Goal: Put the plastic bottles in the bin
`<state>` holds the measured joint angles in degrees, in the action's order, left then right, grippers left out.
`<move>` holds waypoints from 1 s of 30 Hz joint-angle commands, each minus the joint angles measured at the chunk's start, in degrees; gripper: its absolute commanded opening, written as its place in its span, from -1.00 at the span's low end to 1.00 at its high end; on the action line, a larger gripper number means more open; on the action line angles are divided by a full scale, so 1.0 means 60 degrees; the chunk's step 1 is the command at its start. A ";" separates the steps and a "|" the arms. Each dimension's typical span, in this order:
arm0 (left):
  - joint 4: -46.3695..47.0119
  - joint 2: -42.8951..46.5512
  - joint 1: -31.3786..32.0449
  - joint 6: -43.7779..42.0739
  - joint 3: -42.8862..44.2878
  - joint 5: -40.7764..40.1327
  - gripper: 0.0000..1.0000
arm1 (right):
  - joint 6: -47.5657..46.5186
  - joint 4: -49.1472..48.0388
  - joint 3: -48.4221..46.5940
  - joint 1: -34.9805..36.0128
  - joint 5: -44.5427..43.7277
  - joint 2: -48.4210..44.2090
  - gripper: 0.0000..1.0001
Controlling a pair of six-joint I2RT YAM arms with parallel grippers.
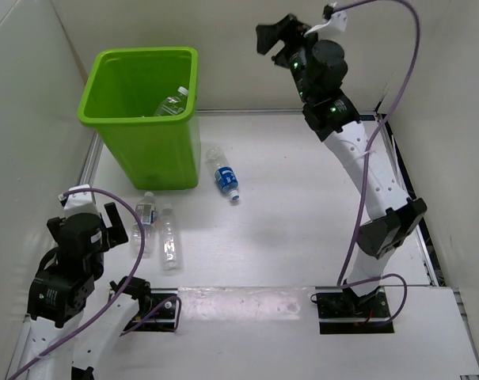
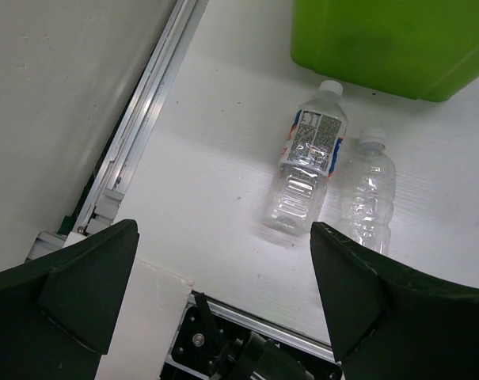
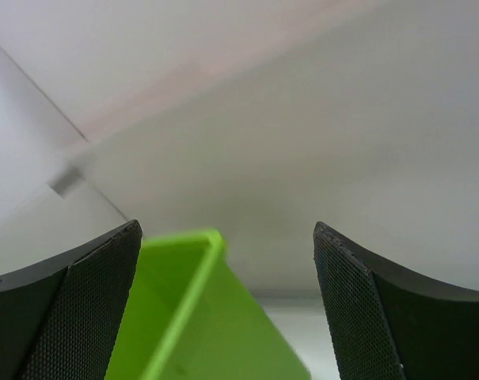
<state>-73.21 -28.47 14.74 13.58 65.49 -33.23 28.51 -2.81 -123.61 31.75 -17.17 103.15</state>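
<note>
The lime-green bin (image 1: 156,150) stands at the back left, and one plastic bottle (image 1: 172,103) lies inside it. A blue-labelled bottle (image 1: 223,176) lies on the table just right of the bin. Two more bottles lie side by side in front of the bin: a labelled one (image 1: 146,212) (image 2: 309,158) and a clear slim one (image 1: 169,240) (image 2: 367,190). My left gripper (image 1: 116,228) (image 2: 223,231) is open and empty, well above the table, just left of and short of that pair. My right gripper (image 1: 283,36) (image 3: 227,231) is open and empty, raised high to the right of the bin (image 3: 199,324).
White walls close in the table on the left, back and right. An aluminium rail (image 2: 140,119) runs along the table's left edge. The arm bases (image 1: 354,305) sit on the near edge, with purple cables looping from both arms.
</note>
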 commanded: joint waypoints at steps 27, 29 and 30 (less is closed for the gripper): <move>-0.0264 -0.0001 -0.0040 0.0226 0.0115 -0.0115 1.00 | 0.0683 0.8978 -0.0535 0.0964 0.4751 0.5586 0.81; -0.0279 0.0013 -0.0040 0.0241 0.0129 -0.0086 1.00 | 0.0712 0.9008 -0.0638 0.0862 0.4868 0.5790 0.81; -0.0279 0.0013 -0.0055 0.0241 0.0115 -0.0086 1.00 | 0.0683 0.9095 -0.0841 0.0861 0.4941 0.5849 0.81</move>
<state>-74.48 -27.53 14.72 14.50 65.19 -33.58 33.23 49.08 -125.82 37.63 12.01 136.90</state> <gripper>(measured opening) 1.000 0.904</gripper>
